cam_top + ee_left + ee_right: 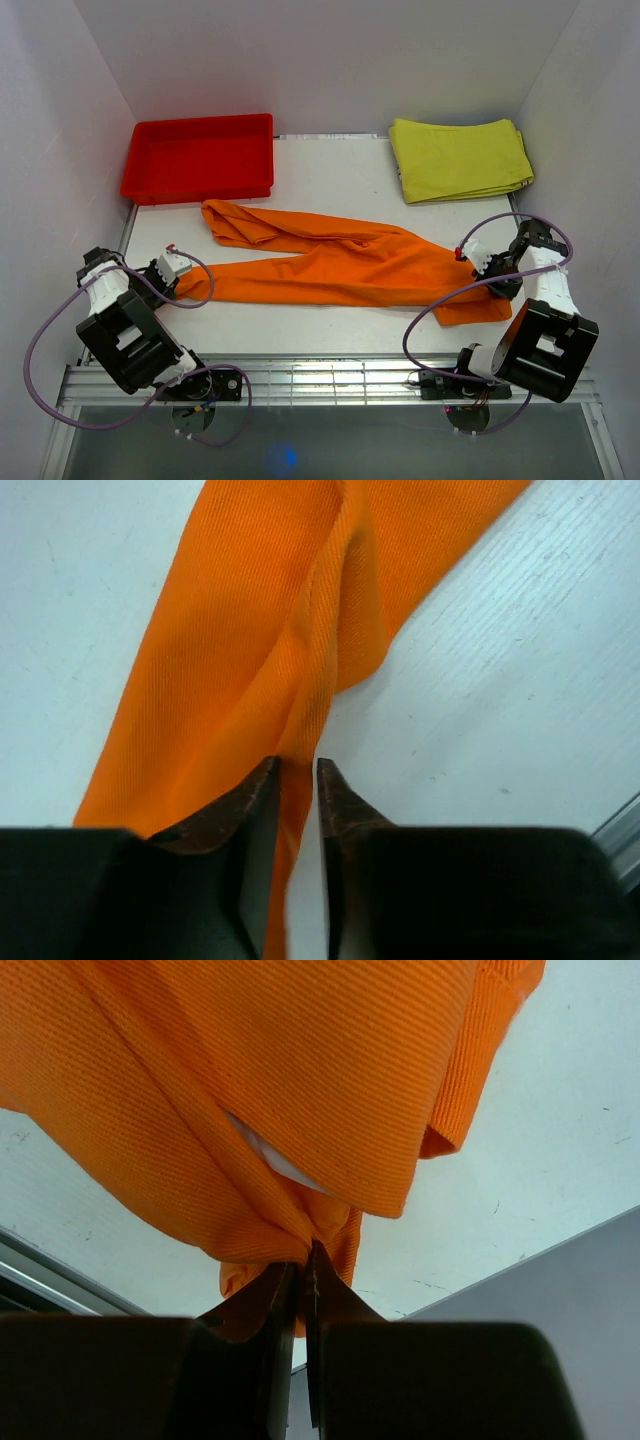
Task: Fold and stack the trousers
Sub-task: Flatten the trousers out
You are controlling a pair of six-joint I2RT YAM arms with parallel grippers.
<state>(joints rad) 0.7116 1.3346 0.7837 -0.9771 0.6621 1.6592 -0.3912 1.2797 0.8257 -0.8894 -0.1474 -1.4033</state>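
The bright orange trousers lie stretched across the table, legs running left, one leg end curling up toward the red tray. My left gripper sits low at the end of the nearer leg. In the left wrist view the leg's edge runs between the jaws of the left gripper, which stand a narrow gap apart with bare table showing beside the cloth. My right gripper is at the waist end. In the right wrist view the right gripper is shut on a bunched, lifted fold of the trousers.
A red plastic tray stands at the back left. A folded yellow-green cloth lies at the back right. White walls close in on both sides. A metal rail runs along the near edge between the arm bases.
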